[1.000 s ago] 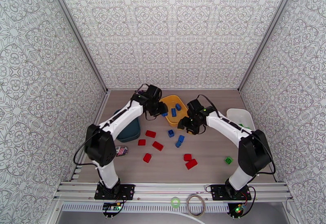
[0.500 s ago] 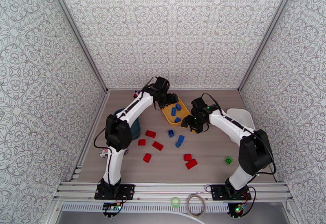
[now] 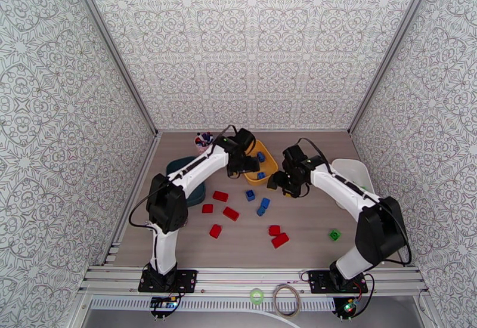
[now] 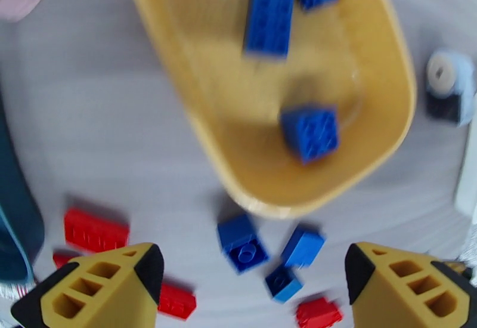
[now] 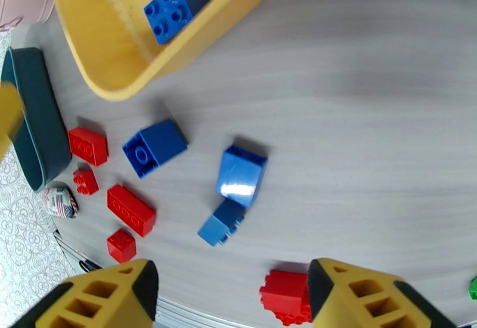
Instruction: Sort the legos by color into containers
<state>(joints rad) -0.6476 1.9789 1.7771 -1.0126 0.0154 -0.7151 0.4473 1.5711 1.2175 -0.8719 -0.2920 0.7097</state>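
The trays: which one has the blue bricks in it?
The yellow tray, which stands between the dark teal tray and the white tray. Blue bricks lie inside it, while other blue ones lie on the table.

Left gripper hangs at the left edge of the shallow yellow plastic tray, jaws wide apart. Right gripper hangs just right of that tray, jaws spread.
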